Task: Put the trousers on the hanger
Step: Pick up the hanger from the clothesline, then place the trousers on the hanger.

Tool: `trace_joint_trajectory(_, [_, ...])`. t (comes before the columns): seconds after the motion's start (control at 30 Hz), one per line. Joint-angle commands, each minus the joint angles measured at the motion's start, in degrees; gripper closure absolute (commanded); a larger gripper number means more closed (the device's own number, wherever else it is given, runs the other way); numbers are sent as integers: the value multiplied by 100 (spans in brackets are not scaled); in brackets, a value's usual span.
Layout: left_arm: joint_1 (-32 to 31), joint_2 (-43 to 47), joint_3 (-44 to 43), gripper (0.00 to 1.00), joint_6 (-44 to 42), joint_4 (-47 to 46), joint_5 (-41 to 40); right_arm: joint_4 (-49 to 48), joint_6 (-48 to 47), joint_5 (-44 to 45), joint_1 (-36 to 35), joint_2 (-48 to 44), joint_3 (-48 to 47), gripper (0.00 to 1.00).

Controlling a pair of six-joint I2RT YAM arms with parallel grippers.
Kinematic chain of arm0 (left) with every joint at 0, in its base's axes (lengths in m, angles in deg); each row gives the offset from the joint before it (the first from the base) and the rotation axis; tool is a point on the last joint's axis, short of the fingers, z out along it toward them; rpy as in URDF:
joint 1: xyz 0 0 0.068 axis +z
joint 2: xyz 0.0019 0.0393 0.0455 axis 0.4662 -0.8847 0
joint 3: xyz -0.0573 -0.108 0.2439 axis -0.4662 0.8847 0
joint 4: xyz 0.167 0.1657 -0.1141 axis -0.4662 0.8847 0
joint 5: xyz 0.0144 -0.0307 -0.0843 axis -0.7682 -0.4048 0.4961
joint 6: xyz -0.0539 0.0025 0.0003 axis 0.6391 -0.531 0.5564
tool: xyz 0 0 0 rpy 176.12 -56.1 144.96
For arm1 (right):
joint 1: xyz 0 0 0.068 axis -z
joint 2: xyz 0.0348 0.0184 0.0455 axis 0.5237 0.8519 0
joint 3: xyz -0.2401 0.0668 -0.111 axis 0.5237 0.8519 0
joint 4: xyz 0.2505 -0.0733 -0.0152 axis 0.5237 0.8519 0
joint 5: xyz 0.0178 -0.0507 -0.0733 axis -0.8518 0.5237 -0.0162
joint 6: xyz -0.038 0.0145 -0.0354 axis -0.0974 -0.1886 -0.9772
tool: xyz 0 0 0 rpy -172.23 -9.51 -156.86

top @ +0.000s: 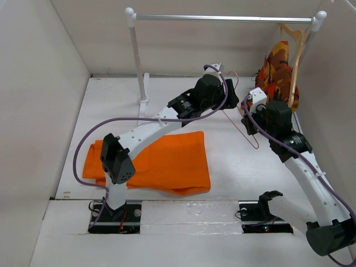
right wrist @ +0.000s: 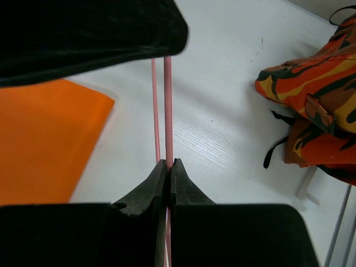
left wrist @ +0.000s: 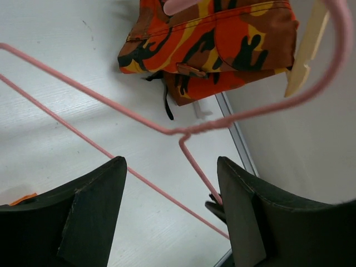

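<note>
Trousers [top: 167, 161] lie flat on the table [top: 233, 167] at 8 o'clock, under the left arm. At 2 o'clock from them, the right gripper [right wrist: 168, 167] pinches the hanger [right wrist: 167, 111] wire tight. The left gripper [left wrist: 171, 167] stands wide by the hanger's neck; contact unclear. A camo garment [top: 275, 72] hangs at 1 o'clock.

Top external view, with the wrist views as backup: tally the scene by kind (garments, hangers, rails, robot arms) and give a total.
Garments: 2 (orange trousers, camouflage-patterned garment)
Hangers: 2 (pink wire hanger, wooden hanger)
Rails: 1 (clothes rail)
Robot arms: 2 (left arm, right arm)
Total: 7
</note>
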State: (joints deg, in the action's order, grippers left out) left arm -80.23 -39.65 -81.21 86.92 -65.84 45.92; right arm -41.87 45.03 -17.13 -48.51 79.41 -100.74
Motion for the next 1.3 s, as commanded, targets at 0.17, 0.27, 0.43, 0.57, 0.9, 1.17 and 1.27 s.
trace_joint_trajectory(0.17, [-20, -174, -320, 53, 345, -297, -140, -256, 252, 191, -495, -199, 91, 100])
trace_joint_trajectory(0.27, [-20, -166, -180, 80, 477, -341, -34, -63, 314, 393, -785, -251, 187, 100])
trace_joint_trajectory(0.43, [-20, 404, 1128, 100, 889, -902, 211, 420, 507, 772, -1058, -690, 372, 77])
trace_joint_trajectory(0.57, [-20, 1292, 2648, 100, 1408, -1999, 607, 920, 551, 544, -1111, -1261, 416, 40])
trace_joint_trajectory(0.9, [-450, 2373, 5240, 100, 2111, -3565, 653, 283, 603, -1573, -1058, -1246, 1187, 100])
trace_joint_trajectory(1.17, [-644, 2419, 6324, 100, 2288, -3945, -314, -1651, 1035, -1854, -1128, -675, 2147, 98])
trace_joint_trajectory(1.27, [-863, 2340, 6474, 100, 2367, -3831, -787, -2170, 1218, -1952, -1199, -192, 2427, 85])
